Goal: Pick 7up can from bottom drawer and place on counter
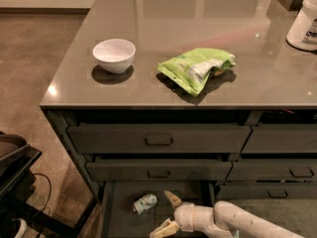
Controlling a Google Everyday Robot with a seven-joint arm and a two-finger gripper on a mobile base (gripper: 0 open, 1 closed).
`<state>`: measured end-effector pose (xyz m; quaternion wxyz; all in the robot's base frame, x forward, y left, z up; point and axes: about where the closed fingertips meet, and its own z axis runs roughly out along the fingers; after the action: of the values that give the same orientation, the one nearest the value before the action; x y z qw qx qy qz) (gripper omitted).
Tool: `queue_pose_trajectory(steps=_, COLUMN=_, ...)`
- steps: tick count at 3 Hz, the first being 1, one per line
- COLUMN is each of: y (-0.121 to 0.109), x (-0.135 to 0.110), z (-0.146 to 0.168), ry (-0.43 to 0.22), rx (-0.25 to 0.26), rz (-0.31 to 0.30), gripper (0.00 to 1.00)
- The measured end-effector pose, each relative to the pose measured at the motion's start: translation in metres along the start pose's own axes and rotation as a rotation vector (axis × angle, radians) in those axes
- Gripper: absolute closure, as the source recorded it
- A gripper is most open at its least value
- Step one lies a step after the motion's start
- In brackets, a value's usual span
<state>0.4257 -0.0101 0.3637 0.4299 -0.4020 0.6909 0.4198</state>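
7up can [144, 203] lies on its side on the floor of the bottom drawer [121, 221], which stands pulled open at the foot of the cabinet. It rests in the far left part of the drawer floor, clear of the left wall. The gripper [166, 214] is down in the drawer just to the right of the can, and its two fingers are spread wide with nothing between them. One finger points up and away, the other sits low and near. The gripper is not touching the can.

The task looks to be in its early part. The drawer is open and the reach is still under way, but the can is neither grasped nor lifted. What remains is to finish the reach, close on it, bring it out and set it on the counter [198, 19].

The can sits close below the front of the closed drawers [158, 169] above, and the counter edge juts out higher up. A lift will likely need to come toward the near side before rising.

On top, a bowl [114, 55] stands near left, a snack bag [195, 67] lies mid-counter and a white tub [303, 21] stands far right. Bare surface shows between bowl and bag, and across the far half.
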Motion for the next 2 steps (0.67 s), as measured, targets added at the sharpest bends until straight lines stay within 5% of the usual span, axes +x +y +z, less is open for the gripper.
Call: queue_pose_trajectory(steps=2, y=-0.037, x=0.044, z=0.033, ry=-0.042, rx=0.097, rz=-0.012, gripper=0.00)
